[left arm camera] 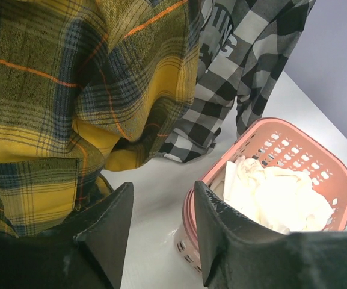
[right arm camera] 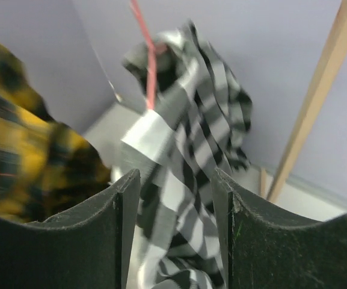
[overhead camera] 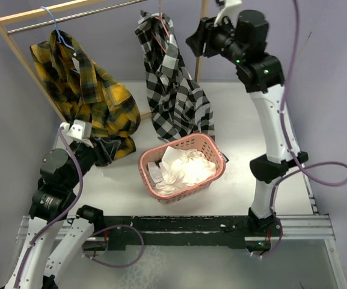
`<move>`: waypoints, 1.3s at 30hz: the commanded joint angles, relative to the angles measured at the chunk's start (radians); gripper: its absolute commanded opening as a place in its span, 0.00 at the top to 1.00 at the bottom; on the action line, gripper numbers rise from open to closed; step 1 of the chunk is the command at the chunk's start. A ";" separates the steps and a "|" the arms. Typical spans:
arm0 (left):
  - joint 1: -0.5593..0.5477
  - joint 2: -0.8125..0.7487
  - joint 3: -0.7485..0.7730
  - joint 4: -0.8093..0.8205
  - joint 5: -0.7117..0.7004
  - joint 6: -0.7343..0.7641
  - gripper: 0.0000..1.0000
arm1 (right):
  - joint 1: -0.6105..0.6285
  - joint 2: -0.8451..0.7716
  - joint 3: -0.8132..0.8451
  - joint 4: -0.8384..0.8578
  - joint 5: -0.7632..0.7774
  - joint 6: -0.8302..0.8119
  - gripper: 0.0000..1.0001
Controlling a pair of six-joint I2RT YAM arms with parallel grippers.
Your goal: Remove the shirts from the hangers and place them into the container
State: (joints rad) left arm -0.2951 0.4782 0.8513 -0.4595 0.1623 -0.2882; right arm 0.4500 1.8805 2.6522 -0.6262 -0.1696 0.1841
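- My left end effector (left arm camera: 161,192) is low beside the yellow and dark plaid shirt's (overhead camera: 83,90) hem, fingers parted, with nothing between them but bare bench (overhead camera: 233,120).
- That shirt hangs from a light blue wire hanger (overhead camera: 56,27) on the metal rod (overhead camera: 71,17) of the wooden rack (overhead camera: 23,54).
- My right end effector (right arm camera: 176,180) is raised near the rod, fingers apart and holding nothing, facing the black and white checked shirt (overhead camera: 173,90).
- This shirt hangs on a pink wire hanger (right arm camera: 146,54), its tail reaching down behind the basket.
- The pink laundry basket (overhead camera: 182,192) sits on the bench between my arms, holding only white cloth (overhead camera: 185,168).
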 commanded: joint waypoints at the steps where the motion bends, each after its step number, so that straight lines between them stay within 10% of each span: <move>1: 0.001 0.006 0.013 0.013 -0.010 0.017 0.49 | 0.010 0.031 -0.039 -0.082 0.145 -0.090 0.49; 18: 0.001 0.022 0.009 0.013 0.001 0.008 0.47 | 0.031 -0.169 -0.360 0.060 0.077 -0.133 0.56; 39: 0.001 0.037 0.011 0.010 0.003 0.011 0.47 | 0.105 -0.011 -0.229 0.022 0.124 -0.159 0.53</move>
State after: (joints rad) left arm -0.2951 0.5095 0.8513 -0.4801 0.1600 -0.2848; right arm 0.5533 1.8732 2.3745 -0.6437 -0.0692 0.0490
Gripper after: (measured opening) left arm 0.530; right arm 0.475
